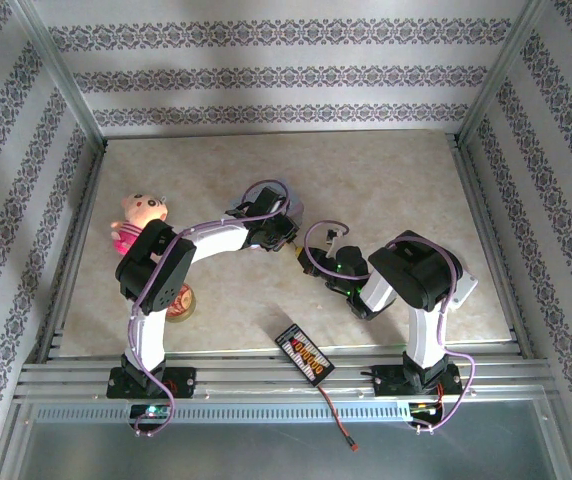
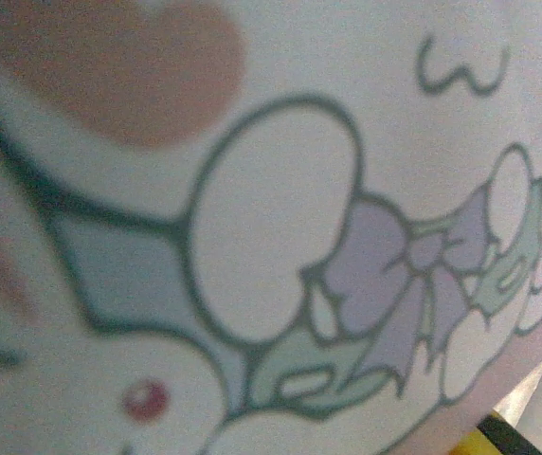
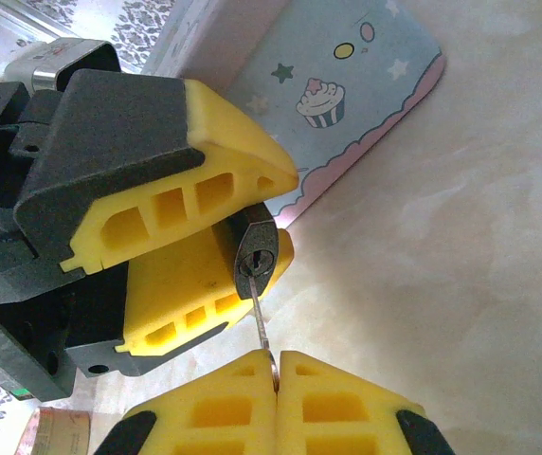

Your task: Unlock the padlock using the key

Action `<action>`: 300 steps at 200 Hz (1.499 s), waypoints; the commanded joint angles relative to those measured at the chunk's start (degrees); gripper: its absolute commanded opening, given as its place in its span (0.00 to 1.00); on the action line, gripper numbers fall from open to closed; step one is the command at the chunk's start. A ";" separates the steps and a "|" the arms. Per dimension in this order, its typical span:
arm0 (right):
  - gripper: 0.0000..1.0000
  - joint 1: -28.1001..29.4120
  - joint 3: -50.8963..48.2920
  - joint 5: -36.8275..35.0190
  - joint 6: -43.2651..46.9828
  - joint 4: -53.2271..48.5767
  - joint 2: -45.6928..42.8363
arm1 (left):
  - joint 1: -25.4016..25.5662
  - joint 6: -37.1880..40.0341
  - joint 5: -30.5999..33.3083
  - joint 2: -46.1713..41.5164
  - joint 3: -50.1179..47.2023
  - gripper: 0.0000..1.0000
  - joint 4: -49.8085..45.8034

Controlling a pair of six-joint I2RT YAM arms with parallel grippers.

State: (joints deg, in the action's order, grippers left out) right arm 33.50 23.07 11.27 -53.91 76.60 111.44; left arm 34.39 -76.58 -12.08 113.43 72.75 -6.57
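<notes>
The tiny dark padlock (image 3: 257, 254) is clamped between the yellow fingers of my left gripper (image 3: 269, 216), its keyhole facing the right wrist camera. A thin silver key (image 3: 262, 320) runs from the keyhole's lower rim down into my right gripper (image 3: 276, 368), whose yellow pads are pressed shut on it. I cannot tell how deep the key's tip sits in the keyhole. The shackle is hidden between the left fingers. In the top view the left gripper (image 1: 286, 240) and right gripper (image 1: 311, 262) meet at mid-table.
A pale blue cartoon tin (image 3: 347, 95) lies flat right behind the left gripper, and its lid (image 2: 271, 227) is close under the left wrist camera. A pink plush toy (image 1: 141, 215), a small round pot (image 1: 181, 302) and a black cabled device (image 1: 304, 353) lie nearby.
</notes>
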 commanded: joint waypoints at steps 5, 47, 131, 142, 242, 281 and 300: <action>0.00 -0.23 1.16 0.38 -0.42 2.67 0.85 | 0.32 -4.77 -6.95 1.80 -1.01 0.18 -0.09; 0.00 -0.43 1.26 -0.58 -1.43 2.68 1.50 | 0.32 -4.30 -7.34 1.80 -0.88 0.18 -0.14; 0.00 -1.32 1.62 -0.16 -1.33 2.49 0.89 | 0.32 -3.93 -8.07 1.97 -1.10 0.18 -0.40; 0.00 -1.33 1.82 0.07 -1.35 2.42 0.76 | 0.32 -3.93 -8.17 1.97 -1.03 0.18 -0.32; 0.00 -1.45 2.47 1.83 -1.38 1.57 0.23 | 0.39 -4.01 -9.20 2.84 -0.51 0.18 -0.13; 0.00 -1.68 1.72 1.65 -1.29 1.64 -0.51 | 0.38 -3.93 -9.31 2.75 -0.70 0.18 -0.28; 0.00 -1.68 1.45 1.65 -1.16 1.58 -0.94 | 0.37 -4.10 -9.33 2.68 -1.00 0.18 -0.07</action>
State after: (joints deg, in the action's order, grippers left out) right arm 32.34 24.01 11.94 -55.22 75.61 112.12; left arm 34.37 -76.84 -12.40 113.75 72.75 -5.45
